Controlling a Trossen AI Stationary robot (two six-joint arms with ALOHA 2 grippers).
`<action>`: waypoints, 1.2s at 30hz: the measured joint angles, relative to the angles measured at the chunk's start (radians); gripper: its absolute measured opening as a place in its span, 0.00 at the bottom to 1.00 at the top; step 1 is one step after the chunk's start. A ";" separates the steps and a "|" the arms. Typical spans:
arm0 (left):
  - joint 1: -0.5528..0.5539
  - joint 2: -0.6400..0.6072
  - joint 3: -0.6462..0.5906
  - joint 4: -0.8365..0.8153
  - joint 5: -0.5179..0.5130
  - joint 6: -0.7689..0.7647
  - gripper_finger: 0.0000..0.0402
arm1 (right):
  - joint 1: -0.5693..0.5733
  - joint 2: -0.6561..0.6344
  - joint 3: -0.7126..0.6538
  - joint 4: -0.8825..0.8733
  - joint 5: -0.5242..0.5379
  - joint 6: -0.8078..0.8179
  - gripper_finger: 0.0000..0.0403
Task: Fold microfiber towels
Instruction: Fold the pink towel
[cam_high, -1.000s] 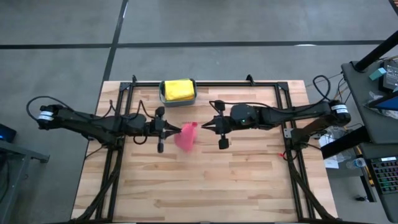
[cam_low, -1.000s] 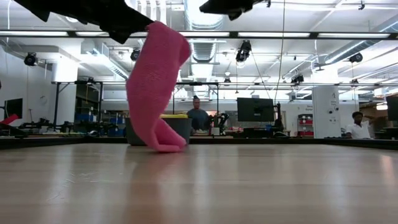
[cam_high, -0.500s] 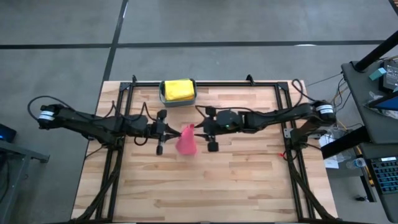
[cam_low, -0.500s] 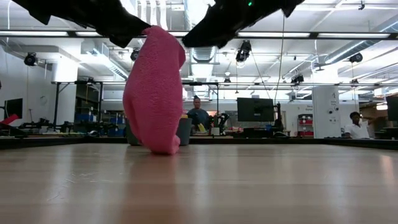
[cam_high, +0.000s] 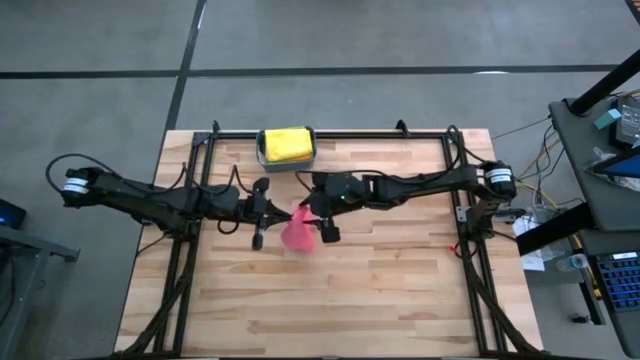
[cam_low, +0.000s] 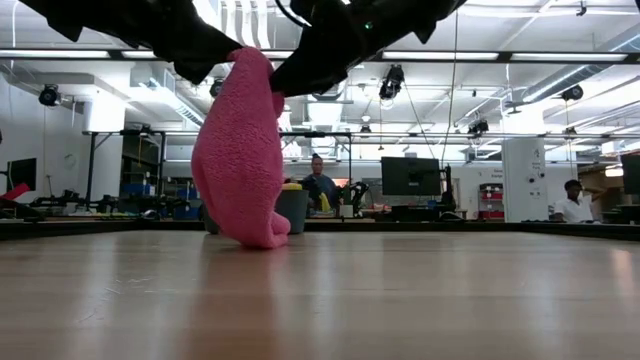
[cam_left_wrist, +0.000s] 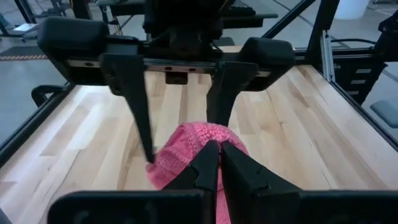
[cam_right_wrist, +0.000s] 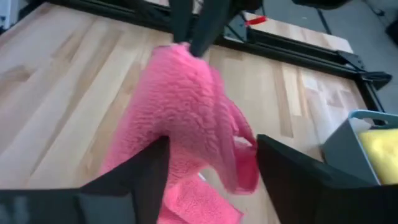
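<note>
- The pink towel (cam_high: 298, 229) is near the middle of the high view, a little left of the centre, and it hangs above the wooden table (cam_high: 400, 290).
- In the low view the pink towel (cam_low: 240, 150) hangs as a long bunched shape in the left half of the frame, and its lower end touches the table (cam_low: 400, 300).
- The left gripper (cam_high: 284, 212) comes in from the left of the high view. Its fingers (cam_left_wrist: 208, 165) are pressed together on the top edge of the pink towel (cam_left_wrist: 186, 152), so it has the cloth pinched.
- The right gripper (cam_high: 316, 214) comes in from the right of the high view and meets the same towel just beside the left one.
- In the right wrist view its two fingers (cam_right_wrist: 143, 168) stand wide apart, one on each side of the pink towel (cam_right_wrist: 186, 112). They have not closed on the cloth.
- A yellow towel (cam_high: 286, 143) lies in the teal bin (cam_high: 286, 163) at the upper middle of the high view, at the far edge of the table, apart from both grippers.
- In the right wrist view the same bin (cam_right_wrist: 348, 146) with the yellow towel (cam_right_wrist: 379, 146) is at the right edge of the frame.
- In the low view a person (cam_low: 318, 188) sits far behind the table, near the centre, and another person (cam_low: 575, 203) is at the right edge.
</note>
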 joint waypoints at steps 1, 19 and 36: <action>0.000 0.000 0.000 0.000 0.000 -0.005 0.00 | 0.000 0.003 0.005 -0.003 -0.007 -0.005 0.51; 0.002 -0.096 -0.001 -0.109 -0.041 0.006 0.24 | 0.039 -0.132 0.089 -0.335 0.163 -0.123 0.02; 0.002 0.296 -0.135 0.406 -0.033 -0.100 0.33 | 0.146 -0.134 -0.034 -0.505 0.160 0.045 0.02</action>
